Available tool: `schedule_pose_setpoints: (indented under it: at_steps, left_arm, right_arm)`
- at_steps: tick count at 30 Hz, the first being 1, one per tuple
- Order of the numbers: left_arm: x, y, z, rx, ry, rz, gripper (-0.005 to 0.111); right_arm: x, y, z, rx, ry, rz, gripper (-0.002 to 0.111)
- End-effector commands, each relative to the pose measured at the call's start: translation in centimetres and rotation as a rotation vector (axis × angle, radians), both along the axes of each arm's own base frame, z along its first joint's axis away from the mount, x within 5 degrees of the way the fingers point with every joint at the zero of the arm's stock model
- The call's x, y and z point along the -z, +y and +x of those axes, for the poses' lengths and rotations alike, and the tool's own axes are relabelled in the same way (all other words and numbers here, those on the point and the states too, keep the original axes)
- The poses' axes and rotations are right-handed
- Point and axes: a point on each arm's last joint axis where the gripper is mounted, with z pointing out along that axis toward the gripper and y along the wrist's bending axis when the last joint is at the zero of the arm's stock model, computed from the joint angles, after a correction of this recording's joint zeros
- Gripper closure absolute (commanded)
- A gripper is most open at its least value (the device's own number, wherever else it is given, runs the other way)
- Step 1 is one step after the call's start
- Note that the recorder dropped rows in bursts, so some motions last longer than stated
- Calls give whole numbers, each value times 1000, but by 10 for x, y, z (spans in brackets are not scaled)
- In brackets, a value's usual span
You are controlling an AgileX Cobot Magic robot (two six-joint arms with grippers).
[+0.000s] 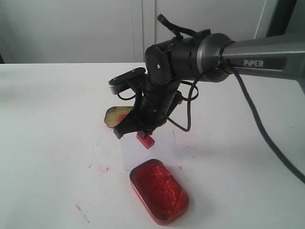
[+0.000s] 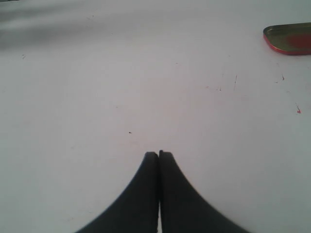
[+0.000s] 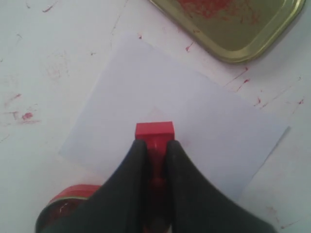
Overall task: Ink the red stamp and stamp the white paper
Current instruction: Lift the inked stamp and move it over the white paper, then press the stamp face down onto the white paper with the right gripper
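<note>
The small red stamp [image 1: 146, 140] [image 3: 154, 131] is clamped by its knob in my right gripper [image 1: 143, 134] [image 3: 154, 144], which is shut on it. It hangs over the middle of the white paper [image 1: 162, 143] [image 3: 204, 111]; I cannot tell whether its face touches the sheet. The oval tin of red ink [image 1: 159, 191] [image 3: 68, 196] lies just beside the paper, toward the front of the table. My left gripper [image 2: 159, 154] is shut on nothing over bare table and does not show in the exterior view.
A shallow gold tin lid [image 1: 116, 116] [image 3: 233, 24] with a red smear lies behind the paper; the left wrist view catches one tin's edge [image 2: 289, 39]. Red ink specks [image 1: 82, 212] mark the white table. The right arm [image 1: 257, 55] reaches in from the right.
</note>
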Motion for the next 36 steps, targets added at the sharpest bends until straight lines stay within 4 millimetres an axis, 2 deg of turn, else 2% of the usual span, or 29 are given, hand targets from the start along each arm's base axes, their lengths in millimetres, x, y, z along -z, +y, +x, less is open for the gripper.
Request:
schedule_pose_setpoints:
  at_steps: [1, 6, 18, 29, 33, 34, 36]
  left_arm:
    - [1, 0, 0, 0, 1, 3, 107]
    - [1, 0, 0, 0, 1, 3, 107]
    - [1, 0, 0, 0, 1, 3, 107]
    - [1, 0, 0, 0, 1, 3, 107]
    - [1, 0, 0, 0, 1, 3, 107]
    - [1, 0, 0, 0, 1, 3, 107]
    - [1, 0, 0, 0, 1, 3, 107]
  right_arm:
    - [5, 1, 7, 15, -3, -29, 108]
    - [16, 1, 10, 16, 11, -66, 108]
    - [26, 1, 13, 41, 7, -82, 108]
    - [27, 3, 15, 41, -6, -70, 108]
    - [53, 3, 16, 40, 45, -113, 108]
    - [65, 3, 16, 41, 68, -131, 108]
    - [75, 3, 16, 40, 85, -145, 108]
